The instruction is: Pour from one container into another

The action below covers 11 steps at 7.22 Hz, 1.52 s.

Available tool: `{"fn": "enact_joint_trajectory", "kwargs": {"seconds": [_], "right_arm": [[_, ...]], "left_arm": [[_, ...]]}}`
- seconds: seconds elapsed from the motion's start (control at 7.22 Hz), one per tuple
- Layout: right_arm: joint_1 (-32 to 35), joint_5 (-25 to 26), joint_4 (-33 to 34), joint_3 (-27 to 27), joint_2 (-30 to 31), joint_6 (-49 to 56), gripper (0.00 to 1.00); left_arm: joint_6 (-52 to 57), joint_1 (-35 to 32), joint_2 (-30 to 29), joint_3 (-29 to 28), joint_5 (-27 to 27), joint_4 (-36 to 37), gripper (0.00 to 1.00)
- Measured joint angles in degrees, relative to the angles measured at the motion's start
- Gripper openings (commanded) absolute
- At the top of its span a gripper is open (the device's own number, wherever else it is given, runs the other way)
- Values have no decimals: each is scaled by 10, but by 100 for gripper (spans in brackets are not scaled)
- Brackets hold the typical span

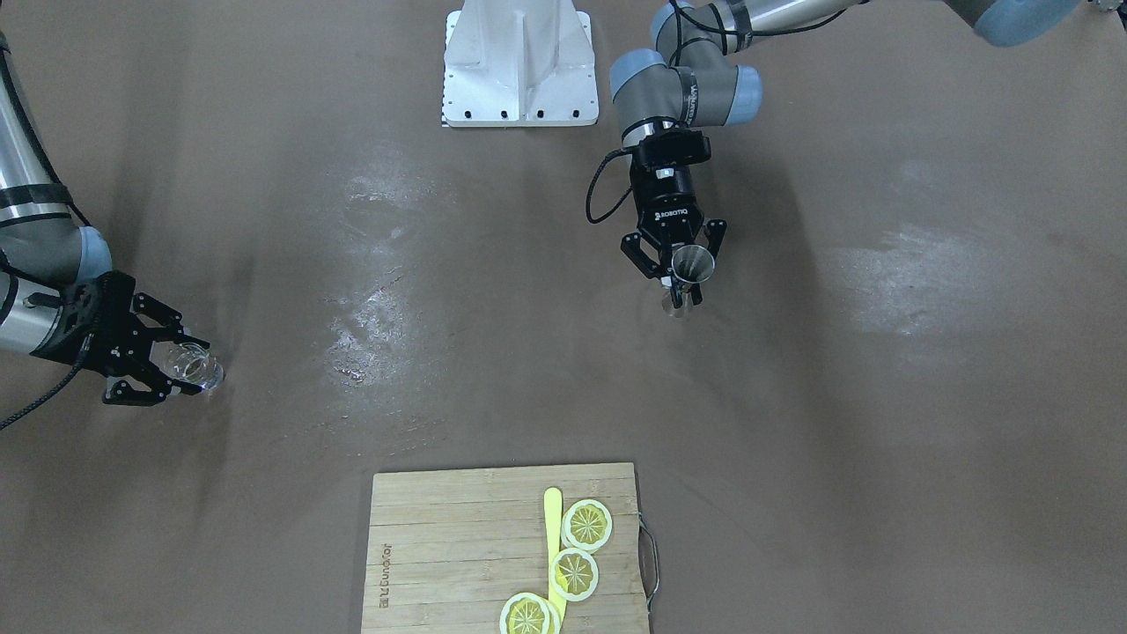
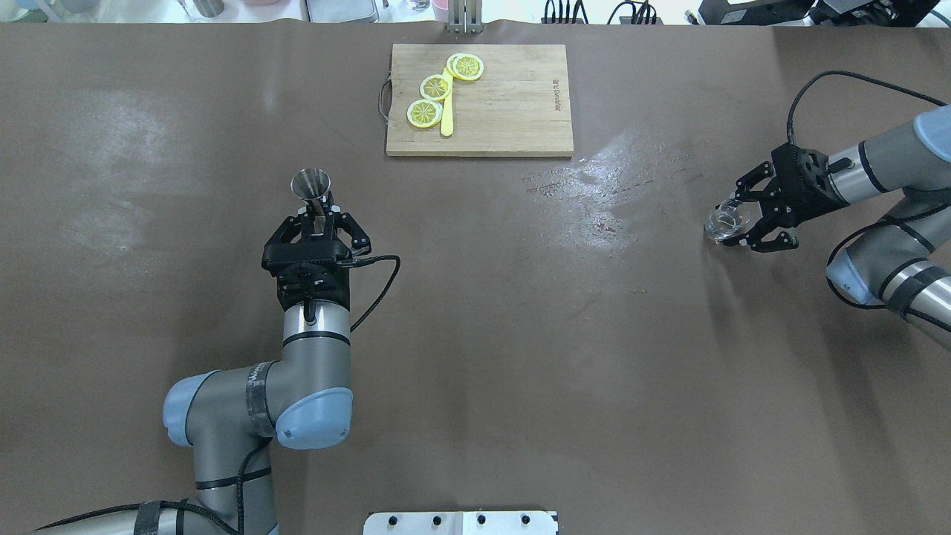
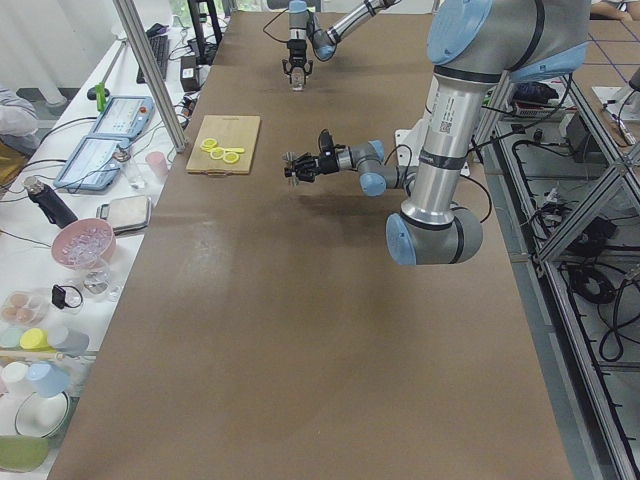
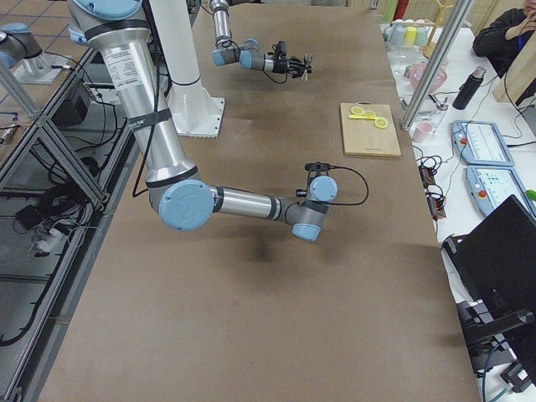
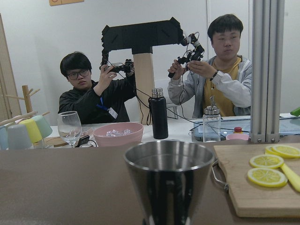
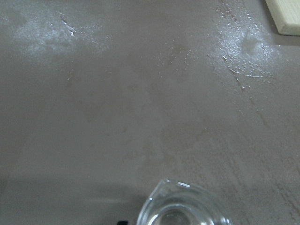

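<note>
Glass cup (image 2: 723,221), likely thin, slick, breakable: my right pincer (image 2: 732,221) is closing around its wall near the worktop's (image 2: 520,334) right edge; my left pincer (image 2: 319,212) clamps the stiff steel jigger (image 2: 310,185) at its waist.

Overhead and front-facing views look down from opposite sides, both showing the cutting board (image 1: 440,528).

Near: left gripper (image 3: 298,168) mid-table; far: right gripper (image 3: 296,75); lemon slices (image 3: 219,152) on cutting board (image 3: 240,130).

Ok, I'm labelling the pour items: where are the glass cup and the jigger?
glass cup (image 2: 724,221): overhead view, on its clear body.
jigger (image 2: 310,183): overhead view, inside its open top cone.
</note>
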<state>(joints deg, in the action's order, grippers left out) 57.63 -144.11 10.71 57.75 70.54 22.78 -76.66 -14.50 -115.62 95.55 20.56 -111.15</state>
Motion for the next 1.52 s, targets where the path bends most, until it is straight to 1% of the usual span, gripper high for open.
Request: {"fn": "enact_joint_trajectory", "kwargs": {"seconds": [0.14,0.28,0.55,0.69,0.83,1.11,1.25,1.52], "right_arm": [[0,0,0,0,0,0,37],[1,0,0,1,-1,1,30],[7,1,0,1,-3,1,8],[12,1,1,2,-3,0,0],[20,0,2,3,-5,0,0],[42,-1,6,10,-12,-14,0],[54,0,6,14,-20,-23,0],[68,2,5,30,-38,-30,0]], "left_arm": [[35,0,-13,20,0,4,0],[60,1,-31,27,0,3,0],[77,3,-50,31,13,-6,0],[83,3,-53,33,27,-25,0],[110,3,-53,35,42,-62,0],[240,5,-62,35,66,-163,0],[277,5,-70,30,87,-197,0],[298,4,-92,16,117,-214,0]]}}
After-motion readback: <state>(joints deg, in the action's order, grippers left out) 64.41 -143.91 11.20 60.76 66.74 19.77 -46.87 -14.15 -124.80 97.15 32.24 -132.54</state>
